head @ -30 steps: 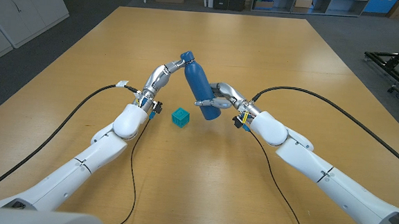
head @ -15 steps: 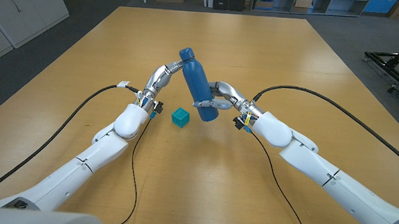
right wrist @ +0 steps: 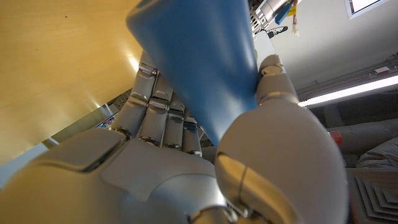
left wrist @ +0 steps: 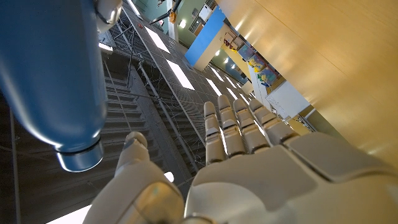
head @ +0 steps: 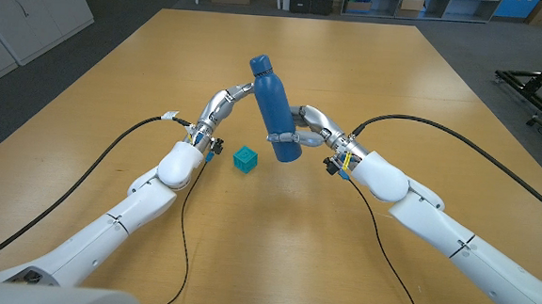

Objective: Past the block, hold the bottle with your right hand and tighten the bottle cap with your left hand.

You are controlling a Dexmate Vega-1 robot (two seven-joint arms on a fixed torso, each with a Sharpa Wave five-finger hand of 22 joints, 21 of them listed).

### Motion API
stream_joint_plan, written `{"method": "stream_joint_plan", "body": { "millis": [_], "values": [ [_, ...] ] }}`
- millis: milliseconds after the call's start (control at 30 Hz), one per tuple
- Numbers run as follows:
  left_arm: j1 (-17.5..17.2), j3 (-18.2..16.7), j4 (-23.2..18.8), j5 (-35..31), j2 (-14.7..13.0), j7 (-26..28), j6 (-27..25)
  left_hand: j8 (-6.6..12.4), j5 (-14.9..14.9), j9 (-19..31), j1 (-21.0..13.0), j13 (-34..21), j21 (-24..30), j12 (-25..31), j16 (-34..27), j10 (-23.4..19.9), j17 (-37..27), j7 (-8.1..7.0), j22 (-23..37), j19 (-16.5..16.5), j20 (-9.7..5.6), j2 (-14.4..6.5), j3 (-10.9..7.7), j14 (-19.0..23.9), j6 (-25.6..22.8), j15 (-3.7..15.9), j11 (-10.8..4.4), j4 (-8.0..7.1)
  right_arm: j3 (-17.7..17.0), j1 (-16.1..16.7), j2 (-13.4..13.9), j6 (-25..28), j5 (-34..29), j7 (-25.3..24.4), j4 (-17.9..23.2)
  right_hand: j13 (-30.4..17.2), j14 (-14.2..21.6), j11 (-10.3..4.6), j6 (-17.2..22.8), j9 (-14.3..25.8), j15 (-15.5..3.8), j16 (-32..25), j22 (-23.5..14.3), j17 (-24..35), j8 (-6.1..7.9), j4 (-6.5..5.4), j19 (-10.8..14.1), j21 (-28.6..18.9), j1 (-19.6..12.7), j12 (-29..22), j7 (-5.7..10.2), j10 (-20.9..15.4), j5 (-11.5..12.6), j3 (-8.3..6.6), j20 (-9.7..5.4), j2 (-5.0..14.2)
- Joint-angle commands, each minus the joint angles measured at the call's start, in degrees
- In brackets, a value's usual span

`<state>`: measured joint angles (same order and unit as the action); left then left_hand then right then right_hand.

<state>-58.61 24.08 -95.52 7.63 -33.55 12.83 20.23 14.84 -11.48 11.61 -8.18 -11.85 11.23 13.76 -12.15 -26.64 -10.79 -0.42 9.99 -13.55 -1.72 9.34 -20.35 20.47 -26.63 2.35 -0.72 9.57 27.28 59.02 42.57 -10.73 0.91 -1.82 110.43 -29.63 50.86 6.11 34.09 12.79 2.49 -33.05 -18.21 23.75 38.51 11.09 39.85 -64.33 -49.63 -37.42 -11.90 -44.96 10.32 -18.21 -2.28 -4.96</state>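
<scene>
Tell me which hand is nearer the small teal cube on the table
Left. The left hand reaches up past the small teal cube toward the cap of the blue metal bottle, its wrist just beside the cube. The right hand grips the bottle's body, farther off.

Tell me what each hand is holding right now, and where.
Right hand grips the blue bottle around its lower body. Left hand holds nothing, fingers open beside the cap.

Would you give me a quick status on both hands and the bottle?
Right hand grips bottle, lifted and tilted. Left hand open beside it, off the cap. Block on table, clear.
</scene>
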Motion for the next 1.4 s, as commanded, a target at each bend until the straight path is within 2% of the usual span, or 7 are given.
{"method": "stream_joint_plan", "body": {
  "millis": [33,200,500,1033,1400],
  "values": [
    [-1.60,-0.62,-0.99,-0.90,-0.66,1.07,2.30,0.06,-0.14,0.05,0.09,-0.14,0.18,-0.06,0.25,-0.24,-0.09,0.06,0.21,-0.43,0.48,0.14,0.07,0.35,-0.35,4.19,-0.26,-0.29,0.21,-2.43,-1.91,4.28,1.33,-0.60,-5.56,-0.37,9.73,-15.50,15.13,-0.06,-14.59,-0.29,-0.12,0.21,0.08,-1.77,0.19,-0.54,-11.63,0.10,13.57,-15.70,0.15,-10.63,-8.44,12.03],
    [-2.40,-1.08,-0.99,-0.63,-0.75,1.56,3.21,-0.06,-0.10,0.05,0.49,-0.15,0.09,-0.24,0.36,0.08,-0.13,0.04,0.21,-0.25,0.79,0.47,0.43,0.09,-0.21,4.01,0.08,-0.41,1.04,-3.89,-2.52,5.67,1.99,0.01,-7.93,-0.54,9.69,-15.37,15.08,-0.07,-14.58,-0.22,-0.06,0.28,0.04,-1.74,0.15,-0.76,-11.61,0.11,13.49,-15.77,0.15,-10.70,-8.43,11.98],
    [-2.71,-1.26,-1.21,-0.17,-0.80,1.52,3.15,-0.15,-0.10,0.05,1.44,-0.17,0.13,-0.14,0.35,-0.38,-0.20,0.15,0.22,-0.43,0.96,0.99,1.20,0.09,-0.29,3.94,0.22,-0.68,2.10,-5.08,-2.50,7.11,2.34,0.72,-8.77,-0.52,9.73,-15.37,15.10,-0.08,-14.61,-0.15,0.08,0.43,0.03,-1.72,-0.07,-1.15,-11.59,0.35,13.41,-15.82,0.17,-10.86,-8.43,11.97],
    [0.09,0.09,-0.91,-0.85,0.08,0.69,-0.91,-0.07,-0.16,0.05,2.31,-0.20,0.33,-0.09,0.17,-0.77,-0.25,0.19,0.23,-1.07,1.17,1.15,1.94,0.58,-0.85,3.85,0.04,-0.90,2.71,-3.98,-0.26,5.69,0.73,1.25,-4.19,-0.63,9.78,-15.36,15.11,-0.10,-14.57,-0.05,0.29,0.67,-0.01,-1.70,-0.26,-1.77,-11.51,0.60,13.46,-15.97,0.18,-11.06,-8.47,11.88],
    [1.02,0.70,-0.63,-0.88,0.30,-0.13,-0.91,-0.09,-0.22,0.06,2.46,-0.21,0.28,-0.15,0.21,-0.79,-0.25,0.14,0.23,-1.07,1.25,1.03,2.17,0.58,-0.95,3.89,-0.08,-0.89,3.16,-4.26,0.14,6.57,0.17,2.41,-2.80,-0.79,9.71,-15.41,15.10,-0.11,-14.59,0.08,0.46,0.82,-0.05,-1.67,-0.51,-2.19,-11.49,0.77,13.45,-16.00,0.20,-11.23,-8.45,11.84]
  ]
}}
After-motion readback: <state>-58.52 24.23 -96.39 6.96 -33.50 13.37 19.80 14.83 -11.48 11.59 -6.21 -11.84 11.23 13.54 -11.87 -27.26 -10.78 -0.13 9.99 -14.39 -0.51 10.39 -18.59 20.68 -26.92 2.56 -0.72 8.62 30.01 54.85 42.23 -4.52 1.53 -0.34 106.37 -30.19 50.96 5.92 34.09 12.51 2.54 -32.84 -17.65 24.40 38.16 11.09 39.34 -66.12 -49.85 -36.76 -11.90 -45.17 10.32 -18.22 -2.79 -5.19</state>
